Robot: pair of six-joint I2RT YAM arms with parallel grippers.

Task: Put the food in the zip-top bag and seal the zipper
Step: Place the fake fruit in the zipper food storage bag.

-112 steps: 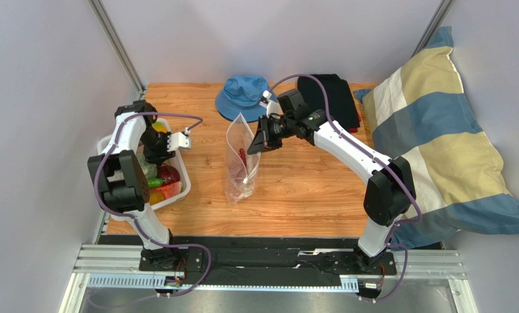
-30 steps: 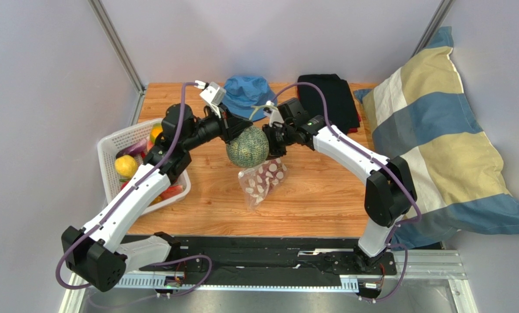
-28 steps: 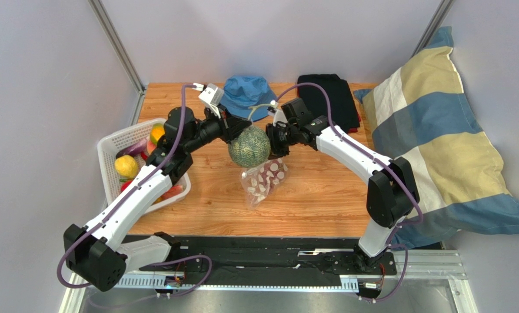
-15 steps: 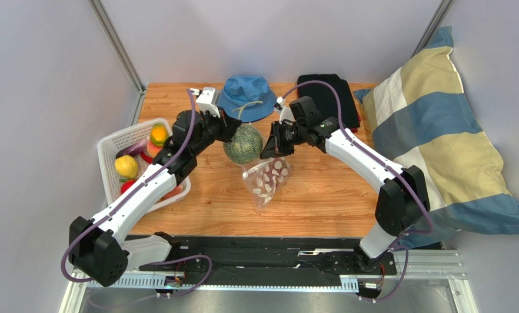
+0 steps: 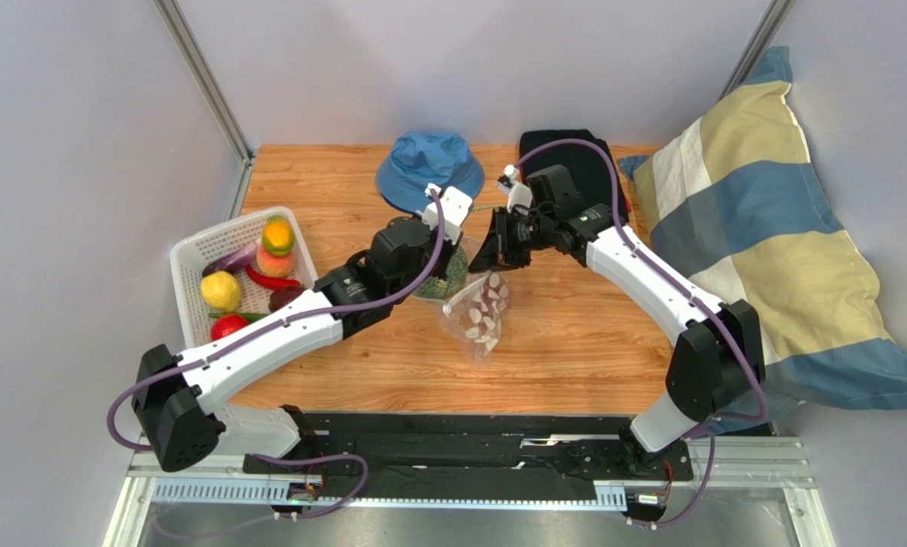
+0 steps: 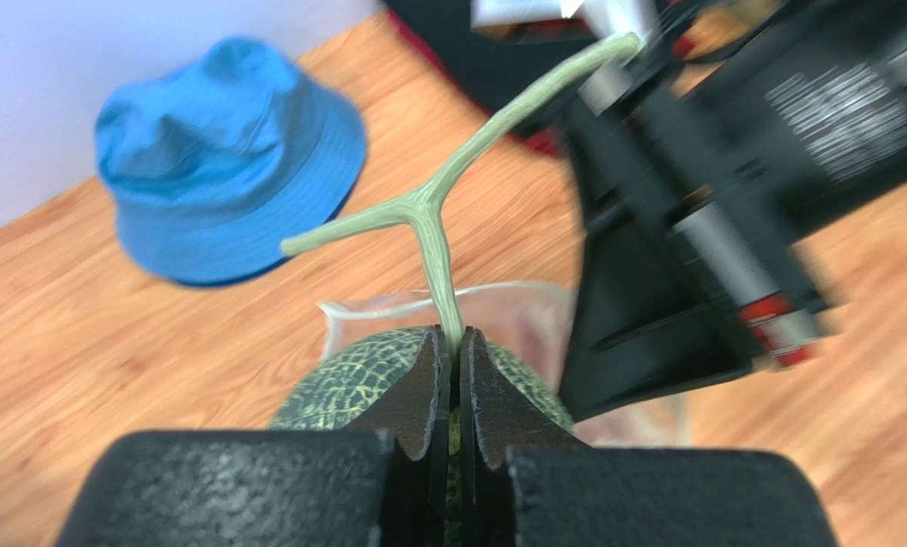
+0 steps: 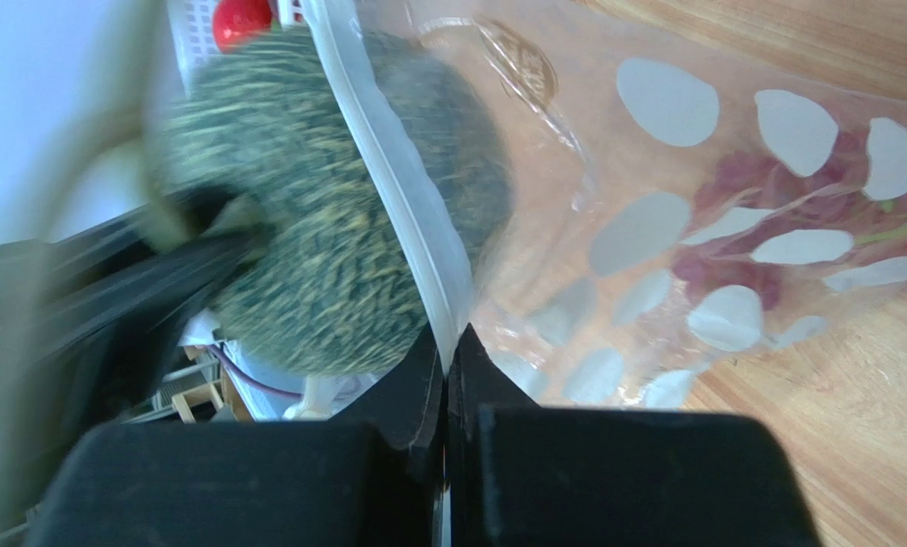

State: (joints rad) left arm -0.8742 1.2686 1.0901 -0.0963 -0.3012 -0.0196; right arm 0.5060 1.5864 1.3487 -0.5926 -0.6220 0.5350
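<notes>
My left gripper (image 5: 444, 253) is shut on the pale stem (image 6: 435, 228) of the ribbed green squash ball (image 6: 333, 388). It holds the ball at the mouth of the zip-top bag (image 5: 483, 317). My right gripper (image 5: 488, 251) is shut on the bag's zipper strip (image 7: 378, 160) and holds the mouth up. In the right wrist view the squash (image 7: 310, 228) straddles the strip, partly behind the clear dotted wall (image 7: 709, 228). Purple grapes (image 7: 766, 217) lie inside the bag. In the top view my left wrist hides most of the squash (image 5: 456, 271).
A white mesh basket (image 5: 190, 262) at the left holds a yellow fruit (image 5: 221, 291), a red fruit (image 5: 228, 327), a red pepper (image 5: 270, 277) and other toys. A blue hat (image 5: 430, 169) and black cloth (image 5: 584, 154) lie at the back. A striped pillow (image 5: 766, 239) lies at the right.
My left gripper carried the squash right and up to the bag's mouth. My right gripper shifted slightly right, still holding the bag's edge.
</notes>
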